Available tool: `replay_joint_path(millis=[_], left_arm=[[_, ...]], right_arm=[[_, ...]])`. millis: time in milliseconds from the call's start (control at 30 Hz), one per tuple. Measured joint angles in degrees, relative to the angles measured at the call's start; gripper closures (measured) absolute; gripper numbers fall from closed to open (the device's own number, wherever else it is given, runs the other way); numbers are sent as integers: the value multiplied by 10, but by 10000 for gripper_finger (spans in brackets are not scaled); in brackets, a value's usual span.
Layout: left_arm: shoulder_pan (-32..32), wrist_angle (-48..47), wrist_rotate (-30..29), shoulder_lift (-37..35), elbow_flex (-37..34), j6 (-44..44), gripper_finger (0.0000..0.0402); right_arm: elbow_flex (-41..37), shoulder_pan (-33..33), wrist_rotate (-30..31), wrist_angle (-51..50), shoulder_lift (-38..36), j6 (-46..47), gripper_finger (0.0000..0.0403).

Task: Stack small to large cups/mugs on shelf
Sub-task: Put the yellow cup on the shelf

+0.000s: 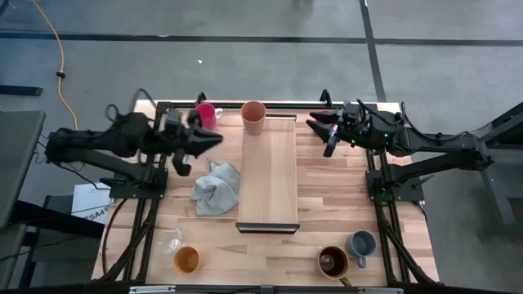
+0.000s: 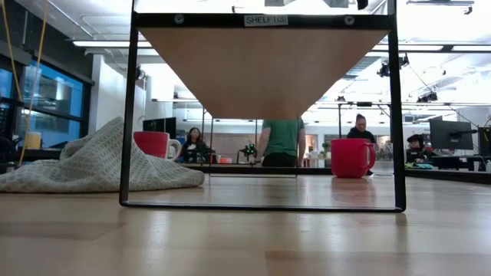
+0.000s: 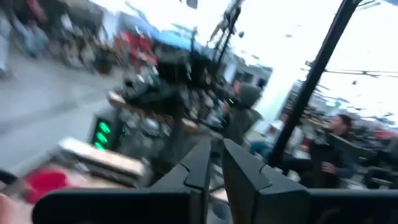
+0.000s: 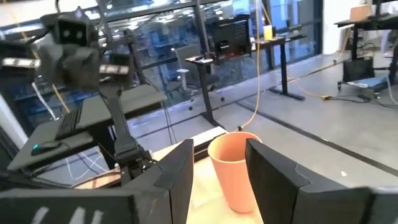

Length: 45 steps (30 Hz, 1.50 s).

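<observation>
While a peach plastic cup [image 1: 253, 118] stands on the long light-wood shelf [image 1: 268, 184], the right gripper [image 1: 314, 124] hovers beside it, fingers [image 4: 273, 174] parted. The left gripper [image 1: 214, 138], fingers [image 3: 245, 180] nearly closed and empty, hangs near the red mug [image 1: 205, 115].

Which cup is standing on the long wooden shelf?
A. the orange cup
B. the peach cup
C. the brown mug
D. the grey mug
B: seen from above, only the peach cup stands on the shelf, at its far end; the other cups named sit on the table near the front edge.
</observation>
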Motion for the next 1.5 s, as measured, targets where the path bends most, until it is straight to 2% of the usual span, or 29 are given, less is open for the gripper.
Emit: replay_joint_path(millis=[133, 367, 700, 767, 900, 1067, 1200, 1367, 1500], left_arm=[[1, -43, -40, -39, 0, 21, 342], [1, -81, -41, -57, 0, 23, 295], [1, -136, 27, -56, 0, 12, 235], [1, -172, 40, -49, 1, -17, 225], [-12, -299, 105, -3, 30, -98, 206], [-125, -479, 131, 106, 110, -115, 199], [-240, -618, 99, 207, 171, -99, 199], [-355, -649, 78, 303, 188, -143, 199], [-408, -649, 68, 363, 189, -173, 199]], right_arm=[[0, 0, -18, 3, 0, -12, 265], [0, 0, -20, 10, 0, -11, 265], [0, 0, -20, 25, 0, -11, 265], [0, 0, -20, 25, 0, -11, 265], [0, 0, -20, 24, 0, -8, 265], [0, 0, -20, 11, 0, 0, 265], [0, 0, -20, -13, 0, 0, 265], [0, 0, -22, -45, 0, 10, 265], [0, 0, -24, -71, 0, 15, 265]])
